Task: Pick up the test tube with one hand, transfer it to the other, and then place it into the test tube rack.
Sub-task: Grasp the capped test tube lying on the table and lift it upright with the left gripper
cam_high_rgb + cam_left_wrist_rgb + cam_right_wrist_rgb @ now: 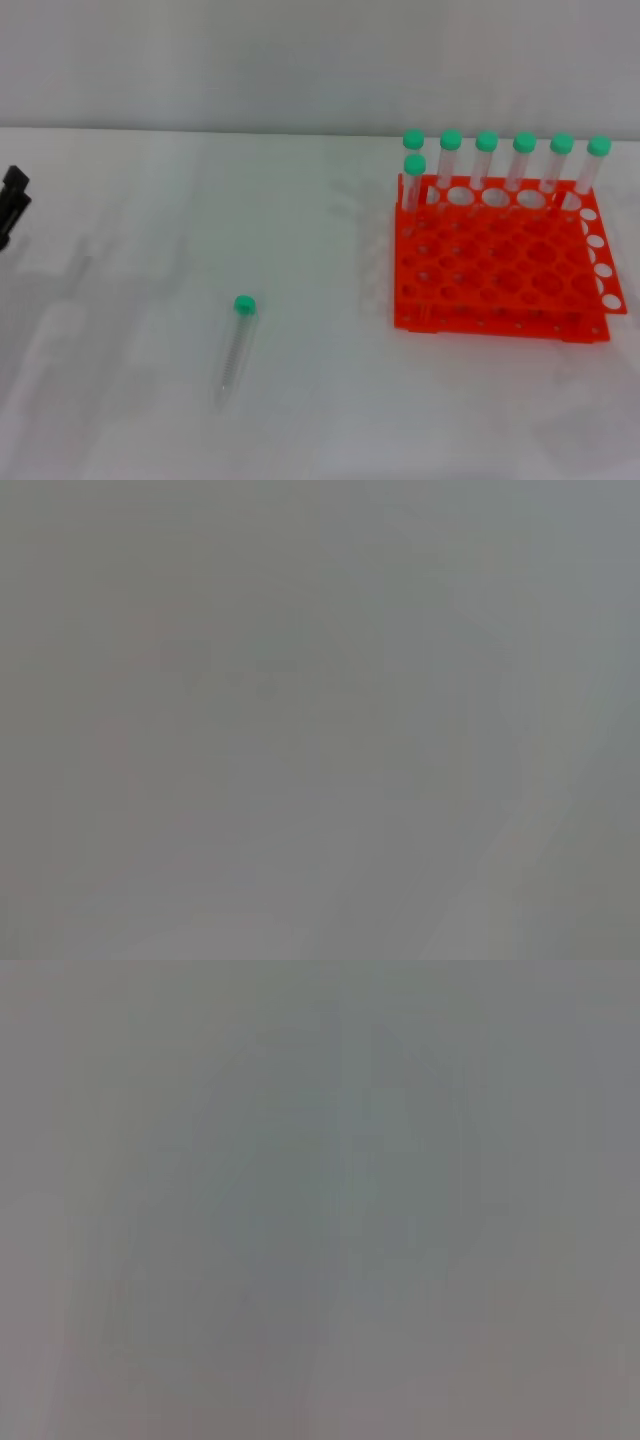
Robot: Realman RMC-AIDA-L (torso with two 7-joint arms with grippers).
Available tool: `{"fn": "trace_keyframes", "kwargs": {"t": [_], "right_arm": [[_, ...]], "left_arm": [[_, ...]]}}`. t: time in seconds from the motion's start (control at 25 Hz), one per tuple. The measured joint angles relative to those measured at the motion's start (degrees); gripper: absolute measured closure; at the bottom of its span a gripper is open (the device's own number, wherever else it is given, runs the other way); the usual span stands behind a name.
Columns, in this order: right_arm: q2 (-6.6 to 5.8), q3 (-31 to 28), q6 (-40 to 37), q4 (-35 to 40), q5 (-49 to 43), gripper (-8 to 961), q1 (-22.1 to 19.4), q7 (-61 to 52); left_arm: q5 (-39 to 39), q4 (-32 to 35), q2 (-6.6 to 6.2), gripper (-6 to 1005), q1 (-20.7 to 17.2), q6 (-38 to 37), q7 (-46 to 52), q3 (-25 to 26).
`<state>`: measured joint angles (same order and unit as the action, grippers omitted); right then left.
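A clear test tube (237, 345) with a green cap lies flat on the white table, cap toward the back, left of the middle. The orange-red test tube rack (500, 262) stands at the right, with several green-capped tubes (486, 160) upright along its back rows. My left gripper (12, 205) shows only as a black part at the far left edge, well away from the lying tube. My right gripper is out of view. Both wrist views show only a blank grey surface.
The white table (200, 200) runs to a pale wall at the back. Bare table lies between the lying tube and the rack.
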<state>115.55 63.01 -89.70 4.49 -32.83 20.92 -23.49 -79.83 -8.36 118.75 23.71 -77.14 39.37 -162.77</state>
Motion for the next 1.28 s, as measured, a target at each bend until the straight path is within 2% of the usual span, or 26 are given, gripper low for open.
{"fn": "trace_keyframes", "kwargs": {"t": [0.12, 0.28, 0.52, 0.64, 0.76, 0.92, 1.04, 1.12, 1.28], "right_arm": [[-0.08, -0.4, 0.5, 0.3, 0.1, 281, -0.1, 0.3], [-0.40, -1.7, 1.7, 1.1, 0.3, 281, 0.0, 0.4], [-0.56, -7.6, 5.6, 4.0, 0.3, 282, -0.3, 0.5], [-1.28, -8.6, 6.8, 5.7, 0.3, 282, -0.7, 0.6], [-2.58, -9.1, 8.8, 7.9, 0.3, 282, -1.5, 0.8], [-3.88, -11.7, 11.2, 9.3, 0.3, 282, -2.0, 1.5], [-4.46, -13.6, 11.9, 9.4, 0.3, 282, -2.0, 5.0], [-4.47, -14.6, 12.2, 9.5, 0.3, 282, -2.0, 7.6], [-4.33, -15.4, 13.0, 9.6, 0.0, 283, -2.0, 10.7]], "left_arm": [[7.8, -10.0, 0.00, 140, 2.3, 1.2, 15.9, -0.1], [17.4, -21.0, 0.02, 140, 5.8, 1.5, 31.2, -0.1], [33.7, -35.8, 0.07, 140, 12.8, 0.3, 54.4, -0.2], [42.1, -42.2, 0.13, 140, 17.1, -2.4, 65.3, -0.3], [50.3, -47.3, 0.05, 141, 21.1, -5.4, 74.8, -0.3], [62.4, -53.1, -0.66, 141, 27.4, -10.1, 85.0, -0.4], [71.3, -54.5, -2.69, 141, 32.0, -14.3, 92.2, -0.4], [76.0, -51.9, -5.28, 141, 34.4, -17.4, 96.7, -0.5], [86.8, -45.0, -9.38, 141, 38.4, -19.2, 102.8, -0.5]]}}
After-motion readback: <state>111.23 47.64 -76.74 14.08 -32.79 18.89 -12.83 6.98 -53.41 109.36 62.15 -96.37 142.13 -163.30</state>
